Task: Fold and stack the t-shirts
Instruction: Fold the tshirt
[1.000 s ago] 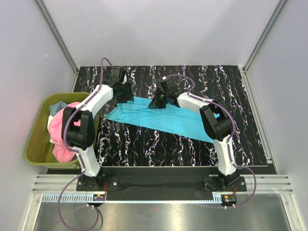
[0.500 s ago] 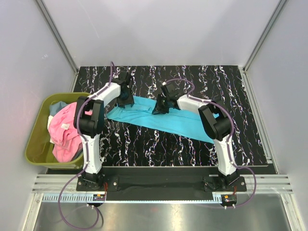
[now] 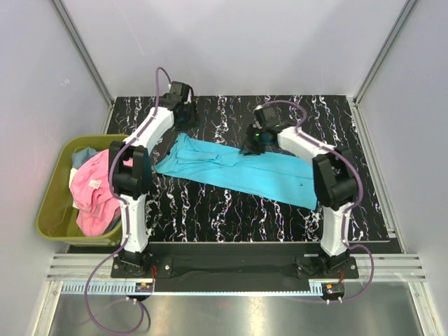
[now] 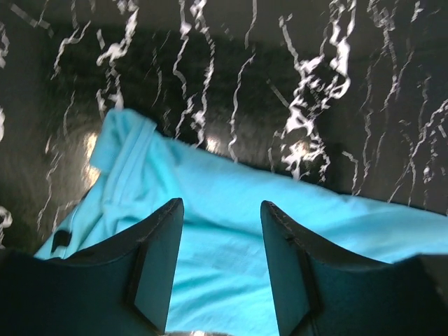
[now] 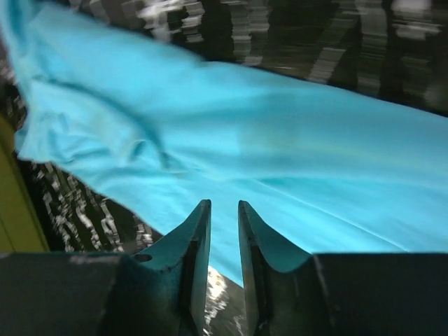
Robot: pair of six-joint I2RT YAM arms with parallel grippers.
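Left hand half open, right hand barely ajar (both empty) above the turquoise t-shirt.

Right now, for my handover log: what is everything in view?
turquoise t-shirt: one, turquoise-cyan, spread on the table
pink t-shirt: one, pink, in the bin
light blue garment: one, light blue, in the bin
bin: one, olive-green, left of the table
table: one, black with white marbling
left arm, right arm: two, white and black, over the t-shirt
left fingers: two, dark, apart above the t-shirt
right fingers: two, dark, narrowly apart above the t-shirt
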